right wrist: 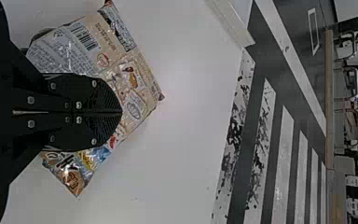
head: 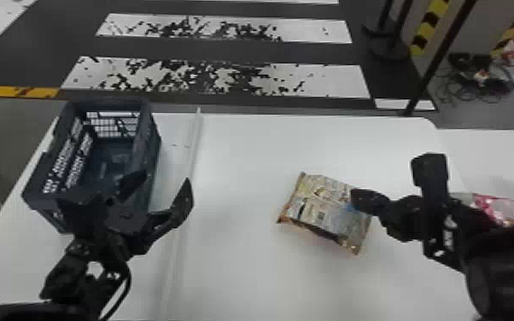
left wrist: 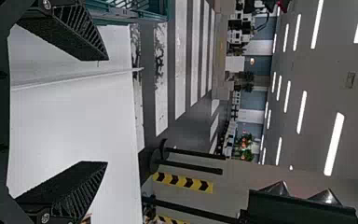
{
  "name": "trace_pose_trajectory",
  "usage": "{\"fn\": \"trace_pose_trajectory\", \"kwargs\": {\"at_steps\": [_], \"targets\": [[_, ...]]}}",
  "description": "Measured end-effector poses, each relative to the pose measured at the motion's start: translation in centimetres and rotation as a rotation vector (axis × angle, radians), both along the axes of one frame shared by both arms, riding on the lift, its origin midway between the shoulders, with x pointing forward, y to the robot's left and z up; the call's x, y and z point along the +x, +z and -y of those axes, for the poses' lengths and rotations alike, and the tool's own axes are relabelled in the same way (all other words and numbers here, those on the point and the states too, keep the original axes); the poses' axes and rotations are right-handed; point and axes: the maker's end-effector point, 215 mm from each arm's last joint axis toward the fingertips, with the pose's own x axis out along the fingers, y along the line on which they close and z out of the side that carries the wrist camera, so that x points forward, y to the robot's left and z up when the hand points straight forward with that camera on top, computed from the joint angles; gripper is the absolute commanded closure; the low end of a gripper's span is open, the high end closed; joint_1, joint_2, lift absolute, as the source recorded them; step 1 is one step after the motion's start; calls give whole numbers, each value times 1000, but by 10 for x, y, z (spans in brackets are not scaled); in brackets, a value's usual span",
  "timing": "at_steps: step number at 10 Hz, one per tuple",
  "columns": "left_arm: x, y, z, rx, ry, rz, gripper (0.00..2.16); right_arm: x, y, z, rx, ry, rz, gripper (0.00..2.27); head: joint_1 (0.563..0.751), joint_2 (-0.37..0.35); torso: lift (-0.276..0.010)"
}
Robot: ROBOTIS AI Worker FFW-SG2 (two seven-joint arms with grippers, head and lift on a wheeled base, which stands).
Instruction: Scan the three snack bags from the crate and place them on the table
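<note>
On the bench (head: 243, 277), the tan snack bag (head: 322, 209) is lying at four o'clock, left jaws gaping empty, right jaws resting closed over it, seemingly empty, good scanning probably requiring a light edge pinch, keeping its barcode (right wrist: 85, 36) flat, uncovered.

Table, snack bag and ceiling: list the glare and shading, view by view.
Head view: a soft sheen on the white table, and the near edge of the snack bag in shade; right wrist view: small glints on its wrapper; left wrist view: ceiling lights glowing white.
</note>
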Motion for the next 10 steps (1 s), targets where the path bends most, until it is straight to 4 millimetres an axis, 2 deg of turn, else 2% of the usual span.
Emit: {"fn": "trace_pose_trajectory", "kwargs": {"at_steps": [3,4,5,6,9,10], "targets": [[0,-2,0,2,-2,-4,80,-16,-49,7,-55,14,-58,2246,695,-50,-62],[0,-4,0,1,-2,-7,80,-23,-60,6,-60,23,-68,2246,695,-49,-62],[0,-5,0,1,-2,-9,80,-27,-62,4,-61,28,-65,2250,695,-48,-62],[1,-6,1,0,-3,-9,80,-24,-53,4,-57,25,-43,2250,695,-48,-62],[1,-5,1,0,-4,-8,80,-12,24,-8,9,15,88,2250,695,-38,-62],[1,-4,1,0,-4,-7,80,-18,36,-19,29,38,99,2250,695,-24,-62]]}}
